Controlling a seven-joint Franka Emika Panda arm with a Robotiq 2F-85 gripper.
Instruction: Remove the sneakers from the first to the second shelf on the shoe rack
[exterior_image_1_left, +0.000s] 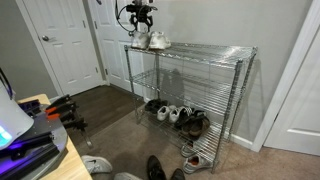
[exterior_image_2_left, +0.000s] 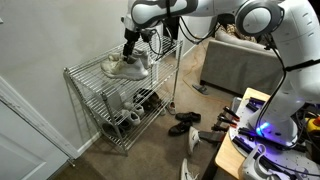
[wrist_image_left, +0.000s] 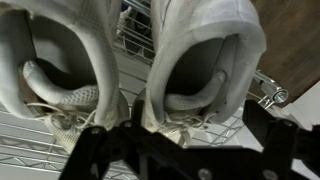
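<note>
rack: wire shoe rack (exterior_image_1_left: 212, 50) against the wall, tiered shelves, seen in both exterior views.
arm: white arm (exterior_image_2_left: 215, 12) reaching over the rack's top.
sneakers: white sneakers (exterior_image_1_left: 148, 41) on the top shelf at one end, side by side (openings face the wrist camera).
other shoes: several shoes (exterior_image_1_left: 180, 115) on the lowest shelf; dark shoes (exterior_image_1_left: 155, 168) on the floor in front.
gripper: gripper (exterior_image_1_left: 138, 16) just above the sneakers; in the wrist view its fingers (wrist_image_left: 100, 150) are spread wide, one sneaker's laces between them, holding nothing (contact unclear).
</note>
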